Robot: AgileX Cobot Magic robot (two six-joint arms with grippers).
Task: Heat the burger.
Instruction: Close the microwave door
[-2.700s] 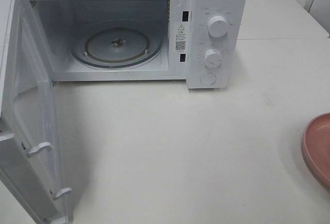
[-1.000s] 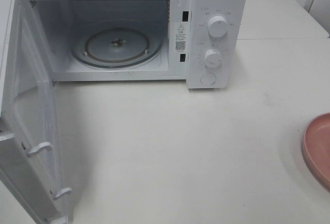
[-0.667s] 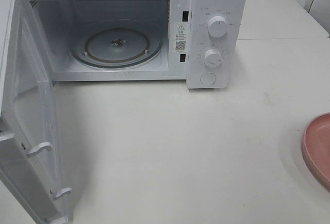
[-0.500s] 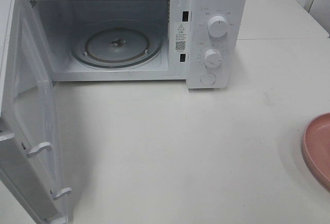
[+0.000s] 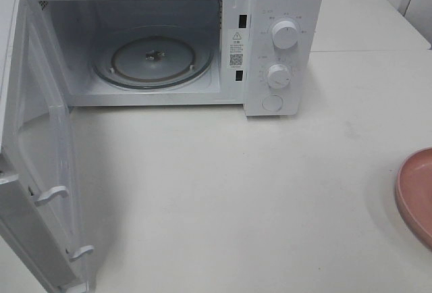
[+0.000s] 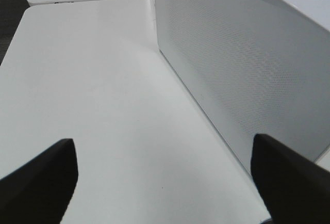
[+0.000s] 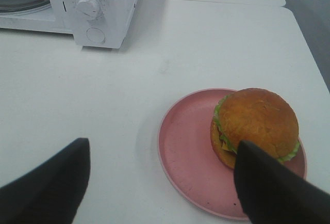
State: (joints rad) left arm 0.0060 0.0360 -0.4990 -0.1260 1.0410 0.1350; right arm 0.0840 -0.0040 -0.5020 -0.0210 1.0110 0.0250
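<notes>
**Desk:** What does the high camera show?

**Photographer:** A white microwave [image 5: 202, 36] on a white table [image 5: 236, 198], its door [image 5: 34, 158] swung wide on the left. The glass turntable [image 5: 154, 58] inside carries nothing. Two dials [image 5: 285, 34] stand on the control panel. At the right edge, a sliver of the pink plate [image 5: 415, 195]. Neither arm appears here.

**Desk:** And the left wrist?

**Photographer:** The left gripper [image 6: 160, 180] hangs over bare table with its dark fingers [image 6: 38, 182] spread far apart, nothing between them. The perforated microwave door [image 6: 247, 64] stands just beside it.

**Desk:** The right wrist?

**Photographer:** The right gripper [image 7: 160, 182] is likewise spread wide and holds nothing. The burger [image 7: 255, 128] sits on the pink plate [image 7: 185, 152], off-centre toward the rim farther from the microwave [image 7: 95, 7], well apart from the oven. One finger [image 7: 273, 190] overlaps the plate's edge in the picture; whether it touches, I cannot tell.
</notes>
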